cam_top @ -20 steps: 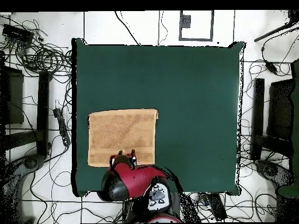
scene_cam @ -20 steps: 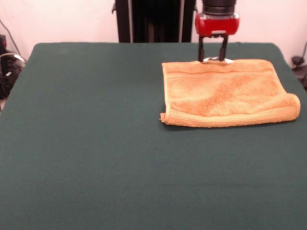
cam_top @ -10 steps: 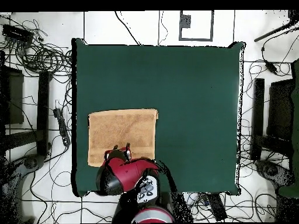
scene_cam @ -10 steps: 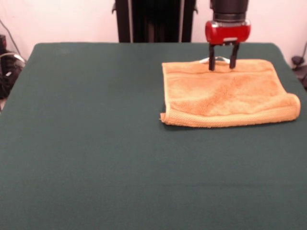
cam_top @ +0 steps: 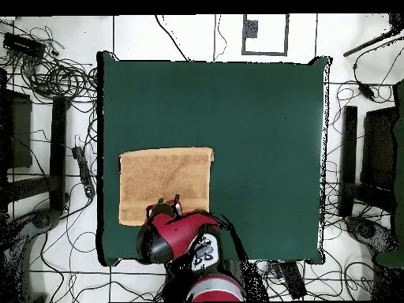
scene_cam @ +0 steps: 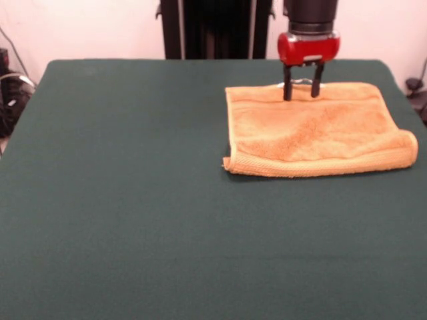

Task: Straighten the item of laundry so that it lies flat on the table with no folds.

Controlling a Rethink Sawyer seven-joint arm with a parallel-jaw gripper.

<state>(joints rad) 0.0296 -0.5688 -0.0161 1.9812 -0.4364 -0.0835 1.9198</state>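
Observation:
The item of laundry (scene_cam: 313, 130) is an orange-tan towel lying near the far right corner of the green table (scene_cam: 133, 173). Its near edge is rolled into a thick doubled fold, and its right end curls up. My gripper (scene_cam: 301, 93) hangs over the towel's far edge with its two black fingers (scene_cam: 287, 91) apart and open, tips at the cloth. A small white tag (scene_cam: 301, 81) shows just behind them. From overhead, the towel (cam_top: 166, 185) lies by the table's (cam_top: 260, 118) left edge, and the gripper (cam_top: 163, 205) covers its lower border.
The towel's right end lies close to the table's edge (scene_cam: 407, 100) in the front view. Tangled cables (cam_top: 55, 71) and dark equipment (cam_top: 371, 158) surround the table on the floor in the overhead view.
The gripper swung right along the towel's far edge, then came back a little left, staying open. The towel has not moved.

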